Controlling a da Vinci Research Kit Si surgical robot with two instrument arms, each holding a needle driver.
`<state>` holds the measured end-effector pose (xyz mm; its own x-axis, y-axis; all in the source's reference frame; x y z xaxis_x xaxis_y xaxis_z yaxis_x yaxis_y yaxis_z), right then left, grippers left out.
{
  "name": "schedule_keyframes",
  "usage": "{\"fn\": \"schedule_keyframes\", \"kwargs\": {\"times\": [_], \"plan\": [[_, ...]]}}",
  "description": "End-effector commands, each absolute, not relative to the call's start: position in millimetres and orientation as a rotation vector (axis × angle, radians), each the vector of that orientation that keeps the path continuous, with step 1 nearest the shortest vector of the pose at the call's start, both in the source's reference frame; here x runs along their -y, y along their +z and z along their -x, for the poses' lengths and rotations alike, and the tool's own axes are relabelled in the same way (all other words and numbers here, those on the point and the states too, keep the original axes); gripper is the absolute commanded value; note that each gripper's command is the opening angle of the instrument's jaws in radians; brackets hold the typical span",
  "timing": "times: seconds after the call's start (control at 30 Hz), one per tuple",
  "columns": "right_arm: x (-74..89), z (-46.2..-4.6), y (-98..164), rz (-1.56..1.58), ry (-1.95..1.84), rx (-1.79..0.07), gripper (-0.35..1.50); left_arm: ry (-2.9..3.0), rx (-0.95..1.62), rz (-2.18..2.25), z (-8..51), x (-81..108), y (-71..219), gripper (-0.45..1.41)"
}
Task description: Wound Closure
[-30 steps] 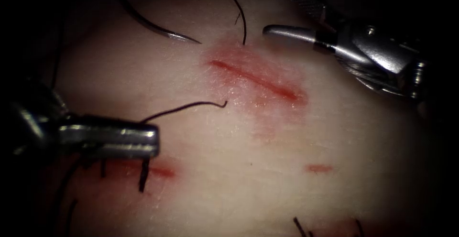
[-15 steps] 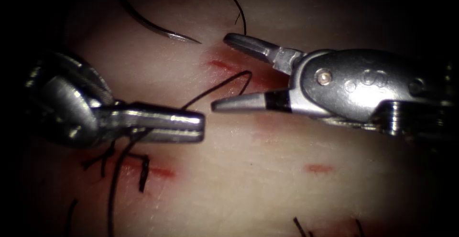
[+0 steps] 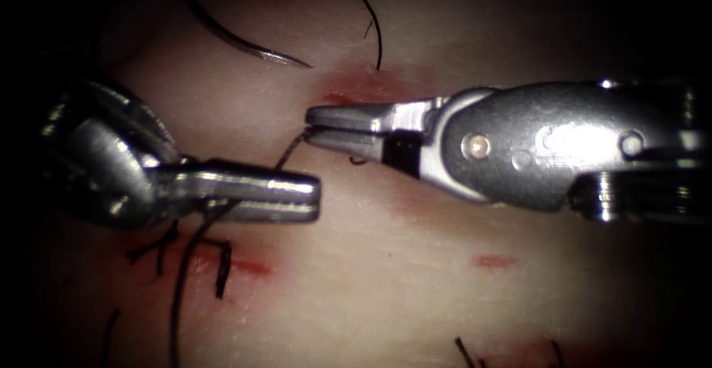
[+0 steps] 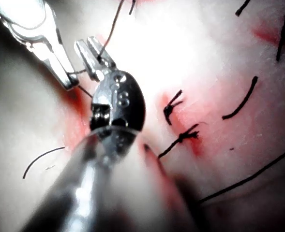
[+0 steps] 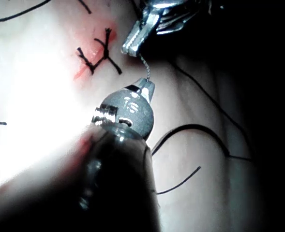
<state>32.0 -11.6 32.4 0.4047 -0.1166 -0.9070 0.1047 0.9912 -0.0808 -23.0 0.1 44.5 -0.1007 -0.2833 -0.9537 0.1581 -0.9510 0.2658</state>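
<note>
Your right tool [image 3: 311, 125] has closed on the thread [image 3: 291, 151]; your left tool [image 3: 315, 199] is clenched on it too. The needle [image 3: 245, 44] lies free at eleven o'clock, outside the tissue [image 3: 415, 279].

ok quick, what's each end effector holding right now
Left end effector: shut on the thread.
Right end effector: shut on the same thread.
Needle: free on the tissue, left of the cut.

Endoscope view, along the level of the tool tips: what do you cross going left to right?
Left tool, shut on thread → short span of thread → right tool, shut on the same thread. Needle lies free on the tissue.
</note>
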Motion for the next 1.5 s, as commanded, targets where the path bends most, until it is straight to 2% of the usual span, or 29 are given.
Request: {"fn": "schedule_keyframes", "kwargs": {"times": [0.03,0.1,0.23,0.33,0.37,0.53,0.7,0.87,1.07,1.23,1.3,1.33,1.5], "plan": [[10.8,-32.6,33,0.015,-0.138,-1.144,-0.35,-2.169,0.14,-1.89,23.5,-0.5,45,0.94],[10.2,-32.1,33,0.015,-0.136,-1.14,-0.35,-2.212,0.21,-1.961,23.5,-1.1,44,1.16],[9.0,-30.9,35,0.033,-0.112,-1.131,-0.35,-2.236,0.208,-1.963,23.6,-0.8,44,1.2],[8.1,-29.9,36,0.056,-0.074,-1.138,-0.35,-2.276,0.245,-1.947,23.7,-0.5,44,0.99],[7.7,-29.4,38,0.053,-0.054,-1.134,-0.35,-2.297,0.28,-1.946,23.7,-0.1,44,0.86],[7.4,-28.5,41,0.045,-0.02,-1.127,-0.35,-2.306,0.366,-1.935,23.9,0.6,44,0.71],[7.0,-27.5,42,0.036,0.004,-1.127,-0.35,-2.307,0.398,-1.937,23.7,1.0,44,0.42],[6.6,-26.6,43,0.032,0.033,-1.13,-0.35,-2.317,0.424,-1.921,24.3,1.9,44,0.32],[6.6,-26.6,43,0.044,0.054,-1.148,-0.35,-2.322,0.457,-1.893,25.4,2.4,45,0.32],[6.4,-26.5,43,0.038,0.072,-1.152,-0.35,-2.314,0.516,-1.811,25.7,2.7,46,0.44],[6.3,-26.5,43,0.04,0.072,-1.154,-0.35,-2.329,0.573,-1.748,25.7,2.8,46,0.59],[6.3,-26.4,43,0.038,0.077,-1.154,-0.35,-2.333,0.601,-1.715,25.7,2.8,46,0.61],[6.4,-26.4,44,0.034,0.085,-1.154,-0.35,-2.329,0.729,-1.546,25.7,3.6,46,1.01]]}}
